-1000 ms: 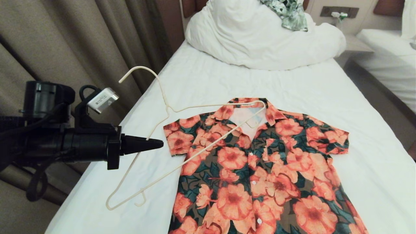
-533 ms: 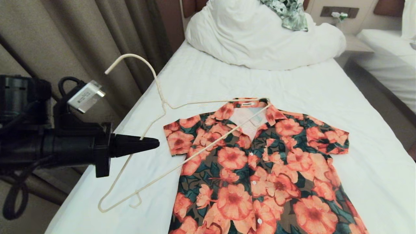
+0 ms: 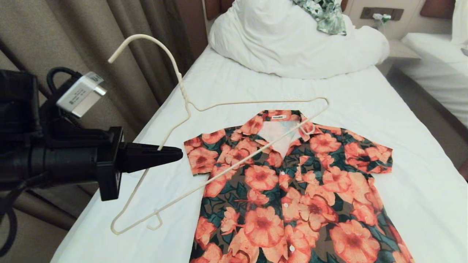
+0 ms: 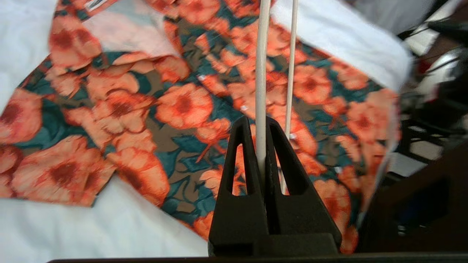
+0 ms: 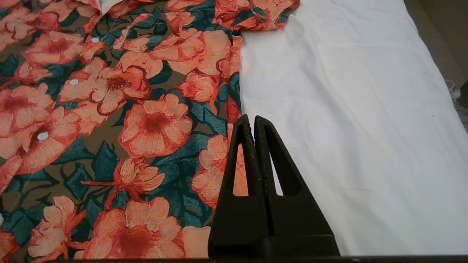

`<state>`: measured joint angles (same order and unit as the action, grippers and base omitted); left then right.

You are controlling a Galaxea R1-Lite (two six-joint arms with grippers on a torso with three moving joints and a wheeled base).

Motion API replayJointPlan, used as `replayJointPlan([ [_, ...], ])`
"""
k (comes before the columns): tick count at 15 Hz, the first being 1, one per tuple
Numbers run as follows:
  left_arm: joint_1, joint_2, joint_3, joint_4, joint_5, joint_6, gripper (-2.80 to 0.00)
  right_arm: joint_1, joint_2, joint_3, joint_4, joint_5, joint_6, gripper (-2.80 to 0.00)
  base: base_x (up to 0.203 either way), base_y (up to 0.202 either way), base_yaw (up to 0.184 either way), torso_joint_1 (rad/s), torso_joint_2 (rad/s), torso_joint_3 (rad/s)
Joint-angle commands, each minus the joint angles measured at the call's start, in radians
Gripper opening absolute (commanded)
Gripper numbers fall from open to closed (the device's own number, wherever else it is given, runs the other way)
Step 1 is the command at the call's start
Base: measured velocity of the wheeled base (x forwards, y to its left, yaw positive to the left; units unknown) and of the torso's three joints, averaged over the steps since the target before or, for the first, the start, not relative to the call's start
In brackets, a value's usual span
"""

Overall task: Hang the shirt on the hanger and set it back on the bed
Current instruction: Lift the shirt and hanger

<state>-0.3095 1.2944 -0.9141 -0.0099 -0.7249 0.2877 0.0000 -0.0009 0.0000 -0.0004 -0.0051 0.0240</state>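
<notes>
The flowered shirt (image 3: 292,190) lies flat and buttoned on the bed (image 3: 234,84), collar toward the pillow. My left gripper (image 3: 179,153) reaches in from the left, shut on one slanted arm of the cream wire hanger (image 3: 252,103). The hanger hangs tilted, hook high by the curtain. Its far corner is over the sheet just beyond the collar, and its long bar crosses the collar and the chest. In the left wrist view the wire (image 4: 261,65) runs between the shut gripper (image 4: 260,124) above the shirt (image 4: 120,109). My right gripper (image 5: 252,120) is shut and empty over the shirt's (image 5: 146,124) side edge.
A bunched white duvet (image 3: 292,44) with a green leaf-print garment (image 3: 325,14) on it fills the head of the bed. Beige curtains (image 3: 91,44) hang close on the left. A second bed (image 3: 435,62) stands to the right across a narrow aisle.
My left gripper has lifted the hanger and pulled it back. The hook rose along the curtain, and the far corner moved from above the collar to above the sheet beyond it.
</notes>
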Motion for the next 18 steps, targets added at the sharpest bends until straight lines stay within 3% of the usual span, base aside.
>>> replayJointPlan([
  [1,-0.063,0.019,0.003,-0.003,0.071,0.000,-2.80,0.000,-0.001,0.000,0.000,-0.001,0.007,-2.80,0.000,0.000,0.000,0.000,0.00,0.000],
  [6,-0.219,0.031,0.030,-0.007,0.265,-0.002,-2.80,0.000,-0.001,0.000,-0.001,-0.001,0.021,-2.80,0.000,0.000,0.000,0.000,0.00,0.000],
  [10,-0.252,-0.019,0.045,-0.007,0.294,0.000,-2.80,0.000,0.000,0.000,0.000,-0.001,0.017,-2.80,0.000,0.000,0.000,0.000,0.00,0.000],
  [18,-0.216,-0.079,0.049,-0.008,0.297,-0.002,-2.80,0.001,0.047,-0.070,0.037,0.006,-0.012,-2.80,0.000,0.000,0.000,0.000,0.00,0.000],
])
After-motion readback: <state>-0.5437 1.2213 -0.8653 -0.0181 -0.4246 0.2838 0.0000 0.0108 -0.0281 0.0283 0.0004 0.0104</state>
